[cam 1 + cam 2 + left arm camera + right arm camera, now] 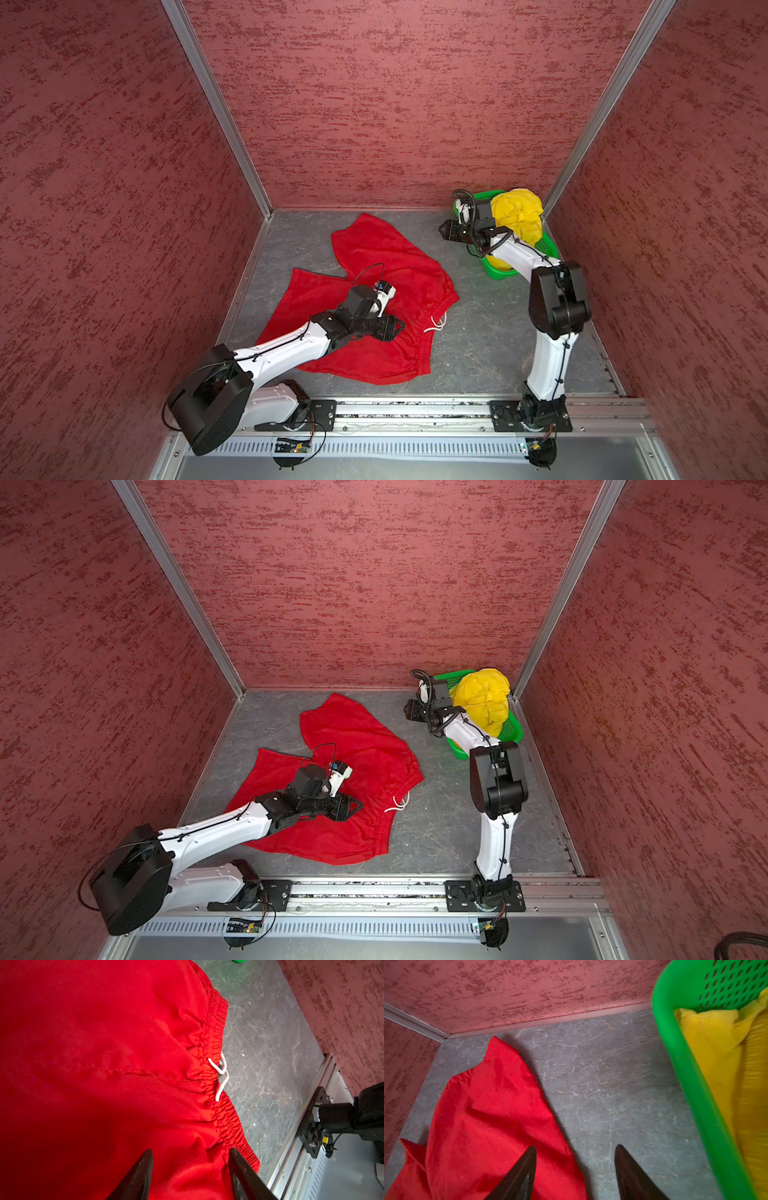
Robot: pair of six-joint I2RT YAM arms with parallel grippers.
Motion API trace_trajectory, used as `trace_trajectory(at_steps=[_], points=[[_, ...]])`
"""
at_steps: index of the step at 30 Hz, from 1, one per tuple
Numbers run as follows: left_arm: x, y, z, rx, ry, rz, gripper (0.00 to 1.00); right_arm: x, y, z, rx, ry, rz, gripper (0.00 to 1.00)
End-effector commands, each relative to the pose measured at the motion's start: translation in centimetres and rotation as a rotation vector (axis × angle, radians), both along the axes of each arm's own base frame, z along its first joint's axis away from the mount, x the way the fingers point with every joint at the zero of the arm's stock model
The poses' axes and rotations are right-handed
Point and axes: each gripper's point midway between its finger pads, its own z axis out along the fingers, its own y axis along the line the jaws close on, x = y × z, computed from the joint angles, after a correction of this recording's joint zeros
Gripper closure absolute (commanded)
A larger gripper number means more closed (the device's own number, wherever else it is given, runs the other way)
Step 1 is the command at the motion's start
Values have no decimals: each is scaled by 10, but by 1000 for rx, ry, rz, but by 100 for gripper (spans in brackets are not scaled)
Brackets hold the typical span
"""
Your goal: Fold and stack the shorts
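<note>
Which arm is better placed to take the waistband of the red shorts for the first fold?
Left, I think. The left gripper is open over the red shorts, close to the waistband and drawstring. The right gripper, also open, is over the table near the basket, away from the waistband.

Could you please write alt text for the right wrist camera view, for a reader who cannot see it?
The right gripper stands open over the grey marbled table, holding nothing. Red shorts lie spread out on the table to one side of it; on the other side, a green perforated basket holds yellow shorts.
</note>
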Motion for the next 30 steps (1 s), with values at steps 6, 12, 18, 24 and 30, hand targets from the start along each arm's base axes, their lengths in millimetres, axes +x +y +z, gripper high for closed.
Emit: trace_trajectory(at_steps=[6,12,18,24,30], points=[[-14,-8,-4,5,-22,-105,40,52,-21,-17,-67,-4,-155,38],[-53,-32,-13,47,-50,-327,40,78,-50,-17,-89,-2,-237,37],[-75,-43,-28,117,-29,-447,42,78,-44,18,-58,-26,-195,37],[-89,-53,-49,207,-11,-545,49,21,-21,70,44,-92,-93,39],[-100,-70,-74,270,45,-622,56,-63,-17,63,109,-53,-52,39]])
